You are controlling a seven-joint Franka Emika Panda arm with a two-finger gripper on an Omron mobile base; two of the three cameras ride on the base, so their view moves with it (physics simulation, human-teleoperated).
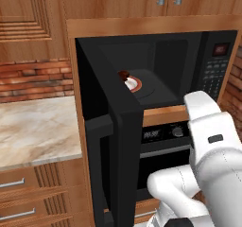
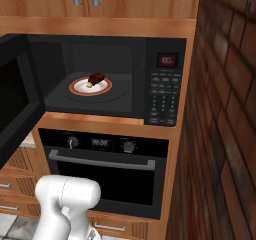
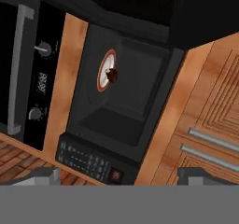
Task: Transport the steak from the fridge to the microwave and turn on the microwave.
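- The setting is a kitchen of warm wooden cabinets with a red brick wall; in the left base view a pale marble counter lies on the left, beneath the brick.
- Left base view: the microwave sits built into the wood at the centre, its door swung wide toward the near left. Inside, the steak rests on a small white plate with a reddish rim, partly hidden by the door's edge. The button panel with its red display is at the right. Below it is the black oven, and the white arm rises at the near right.
- Right base view: the microwave's cavity is open, and the steak lies on the plate on the cavity floor, toward its left half. The panel stands to the right, its display lit red. The oven below shows two knobs and a long bar handle. A brick wall fills the right side, and the arm shows at the near left.
- Hand view: this view is rolled sideways. The microwave stands open well away from the gripper, with the steak on the plate inside. The two fingertips sit spread to opposite edges of the view, fully apart, with nothing between them.
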